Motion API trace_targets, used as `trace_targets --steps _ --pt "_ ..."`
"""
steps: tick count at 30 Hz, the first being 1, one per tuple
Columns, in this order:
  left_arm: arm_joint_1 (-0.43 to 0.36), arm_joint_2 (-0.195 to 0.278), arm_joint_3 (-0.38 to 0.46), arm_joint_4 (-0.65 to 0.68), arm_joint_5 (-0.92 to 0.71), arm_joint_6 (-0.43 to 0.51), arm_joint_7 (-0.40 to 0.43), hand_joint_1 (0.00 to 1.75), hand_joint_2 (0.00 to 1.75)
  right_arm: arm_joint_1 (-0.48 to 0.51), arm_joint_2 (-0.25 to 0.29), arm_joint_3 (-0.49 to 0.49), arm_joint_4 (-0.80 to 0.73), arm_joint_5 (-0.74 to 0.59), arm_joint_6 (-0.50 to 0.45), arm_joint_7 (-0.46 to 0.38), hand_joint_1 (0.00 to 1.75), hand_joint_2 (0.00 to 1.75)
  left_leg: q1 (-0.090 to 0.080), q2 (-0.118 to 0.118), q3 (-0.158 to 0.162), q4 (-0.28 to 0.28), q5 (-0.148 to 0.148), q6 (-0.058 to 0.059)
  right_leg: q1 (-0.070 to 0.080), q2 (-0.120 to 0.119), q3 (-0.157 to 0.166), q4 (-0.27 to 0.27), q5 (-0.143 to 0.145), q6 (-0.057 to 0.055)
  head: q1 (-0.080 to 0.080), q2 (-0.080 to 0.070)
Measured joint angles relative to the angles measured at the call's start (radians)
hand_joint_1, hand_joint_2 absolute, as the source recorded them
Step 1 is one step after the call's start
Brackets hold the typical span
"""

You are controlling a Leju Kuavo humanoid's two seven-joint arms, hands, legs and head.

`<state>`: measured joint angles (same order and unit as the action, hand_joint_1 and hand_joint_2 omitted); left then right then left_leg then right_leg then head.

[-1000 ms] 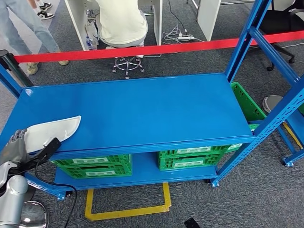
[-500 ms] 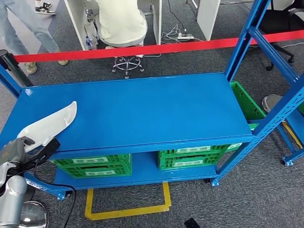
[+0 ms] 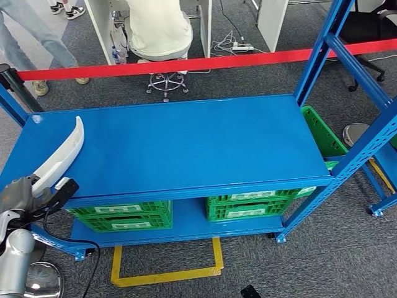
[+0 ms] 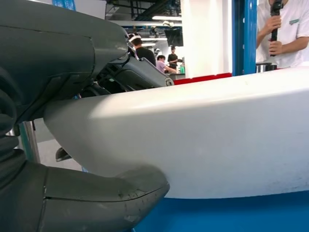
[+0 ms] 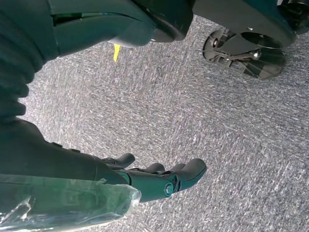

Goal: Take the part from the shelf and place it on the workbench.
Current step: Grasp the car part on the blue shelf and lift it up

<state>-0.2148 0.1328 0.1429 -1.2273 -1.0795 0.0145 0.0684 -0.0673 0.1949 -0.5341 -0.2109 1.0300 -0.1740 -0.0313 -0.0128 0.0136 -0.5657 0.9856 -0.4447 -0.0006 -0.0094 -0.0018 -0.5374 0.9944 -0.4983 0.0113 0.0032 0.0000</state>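
The left hand (image 3: 21, 194) sits at the near left corner of the blue surface (image 3: 187, 146), its grey thumb and darker fingers closed around one end of the part (image 3: 61, 158). In the left wrist view the thumb (image 4: 109, 193) presses under the part (image 4: 218, 140) while darker fingers (image 4: 142, 77) wrap over its other side, so the hold is a firm clasp. The part is a long, narrow white shell, smooth and slightly glossy, curved along its length like a blade or a trim panel, with a rounded far tip and a thin raised edge. From the head view it slants away from the hand, over the left end of the surface, its tip pointing toward the far edge and slightly right; whether its underside touches the surface cannot be told. The right hand (image 5: 160, 179) hangs over grey carpet (image 5: 218, 121) with its dark fingers stretched out, apart and holding nothing. Under the blue surface, on a lower shelf, stand green crates (image 3: 126, 216). Beyond the rack runs a red barrier tape (image 3: 211, 62), and behind it a person in a pale top (image 3: 159, 28) sits on a stool.
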Motion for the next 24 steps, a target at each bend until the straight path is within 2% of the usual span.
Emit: trace_targets --steps 10,24 --pt "0.012 -0.007 0.000 -0.020 0.001 0.033 -0.034 1.75 1.75 0.000 0.000 0.000 0.000 0.001 0.000 -0.002 0.00 1.75 0.000 0.000 0.000 0.000 0.000 0.000 0.000 0.000 0.000 0.000 0.000 0.000 0.000 0.000" --pt "0.077 -0.049 -0.017 -0.162 0.002 0.078 -0.084 1.75 1.75 0.001 0.000 -0.001 0.000 -0.003 -0.005 -0.006 0.00 1.75 0.000 0.001 -0.002 0.000 0.000 0.000 0.000 0.000 -0.002 0.000 0.000 0.000 0.000 0.000"
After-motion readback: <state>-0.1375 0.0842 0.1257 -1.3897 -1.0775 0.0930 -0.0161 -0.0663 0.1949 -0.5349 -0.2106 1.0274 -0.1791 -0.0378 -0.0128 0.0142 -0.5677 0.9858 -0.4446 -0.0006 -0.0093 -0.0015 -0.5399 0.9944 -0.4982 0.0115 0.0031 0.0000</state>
